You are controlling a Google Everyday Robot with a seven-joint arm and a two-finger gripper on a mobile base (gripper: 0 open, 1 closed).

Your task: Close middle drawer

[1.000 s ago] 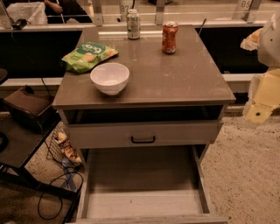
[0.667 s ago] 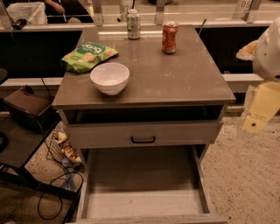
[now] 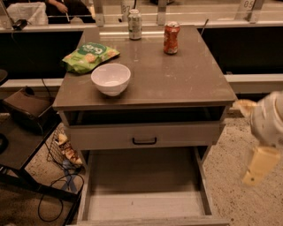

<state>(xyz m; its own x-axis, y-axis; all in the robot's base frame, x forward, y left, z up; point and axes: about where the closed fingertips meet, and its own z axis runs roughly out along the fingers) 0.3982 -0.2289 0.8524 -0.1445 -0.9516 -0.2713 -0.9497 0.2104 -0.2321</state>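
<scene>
My tool (image 3: 257, 170) is at the right edge of the view, beside the cabinet's right side, over the speckled floor and touching nothing. It's lower than 0.7 s ago, when it sat up level with the tabletop edge; now it hangs about level with the gap between the two drawer fronts. It's blurred, and it is open. Everything else matches the earlier frame: same camera framing, nothing on the tabletop (image 3: 185, 79) has moved, drawers same. The middle drawer (image 3: 146, 206) is pulled far out toward the camera, a long plain tray with nothing in it, its front at the bottom edge of the view and its handle out of sight. Above it the top drawer (image 3: 110, 136) is out a little, with a dark gap under the tabletop and a small black bar handle (image 3: 144, 141) at its centre. On the tabletop: white bowl (image 3: 110, 78) front left, green chip bag (image 3: 89, 56) just behind it and apart from it, silver can (image 3: 134, 24) at the back centre, orange-red can (image 3: 171, 38) to its right, both upright. The bag has white lettering but I can't read it, and the can labels aren't legible either. On the rail behind the cabinet, a small marker (image 3: 246, 4) at top right looks like "05"; another one (image 3: 127, 7) near the silver can is unclear. A wire basket (image 3: 62, 148) with snack packets sits on the floor left of the cabinet, with a black cable (image 3: 55, 201) near it.
</scene>
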